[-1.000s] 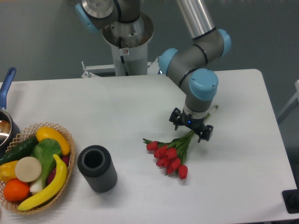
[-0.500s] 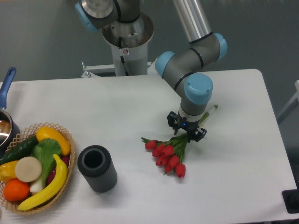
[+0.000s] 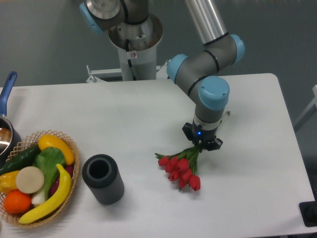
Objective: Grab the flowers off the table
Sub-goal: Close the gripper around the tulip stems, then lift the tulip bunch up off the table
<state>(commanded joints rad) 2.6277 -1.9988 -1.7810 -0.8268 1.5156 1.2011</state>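
The flowers [image 3: 180, 168], a small bunch of red tulip buds on green stems, are below my gripper [image 3: 202, 142] at the right middle of the white table [image 3: 148, 114]. The gripper is shut on the green stems just above the buds. The buds point to the front and left, close to the tabletop; I cannot tell whether the lowest buds still touch it. The far ends of the stems show to the right of the wrist.
A dark ribbed cylinder [image 3: 102, 179] stands upright left of the flowers. A wicker basket [image 3: 69, 148] of fruit and vegetables sits at the front left. A pot with a blue handle [image 3: 7, 89] is at the left edge. The robot base [image 3: 134, 44] rises behind the table.
The gripper went from open around the stems to shut on them. The bunch has shifted slightly right; I cannot tell whether it still touches the table.
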